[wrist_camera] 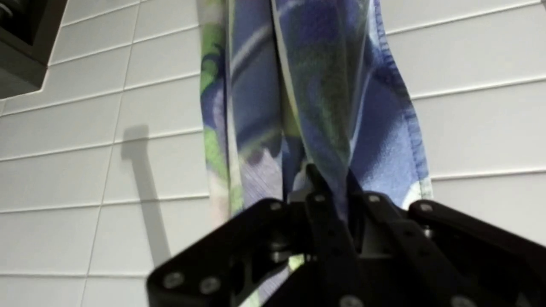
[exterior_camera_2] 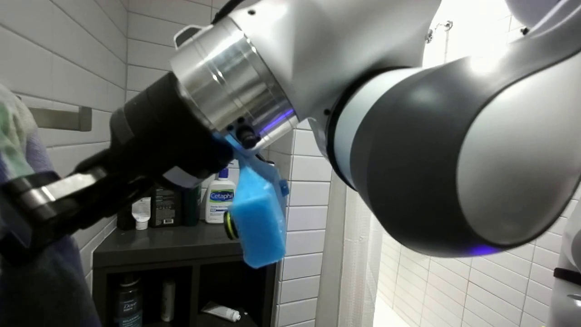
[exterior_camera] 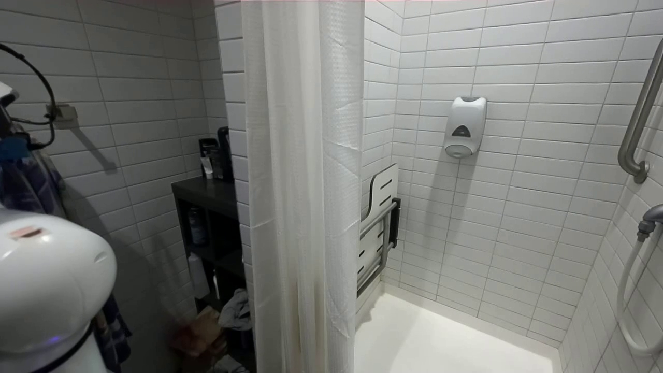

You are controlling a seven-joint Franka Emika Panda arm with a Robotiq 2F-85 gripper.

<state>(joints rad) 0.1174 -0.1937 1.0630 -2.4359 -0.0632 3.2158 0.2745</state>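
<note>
One towel (wrist_camera: 318, 115), partly hidden between fingers (wrist_camera: 325, 221)

Blk hand (exterior_camera_2: 16, 236) by hanging towel (exterior_camera_2: 43, 281); Cetaphil btl (exterior_camera_2: 220, 200) on dk shelf (exterior_camera_2: 159, 247) behind.

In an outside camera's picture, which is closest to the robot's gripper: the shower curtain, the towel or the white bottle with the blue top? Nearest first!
In an exterior view:
1. Towel: far left; the wrist view shows the gripper pinching it.
2. White bottle: on top of the dark shelf.
3. Shower curtain: right of the shelf, farthest.
</note>
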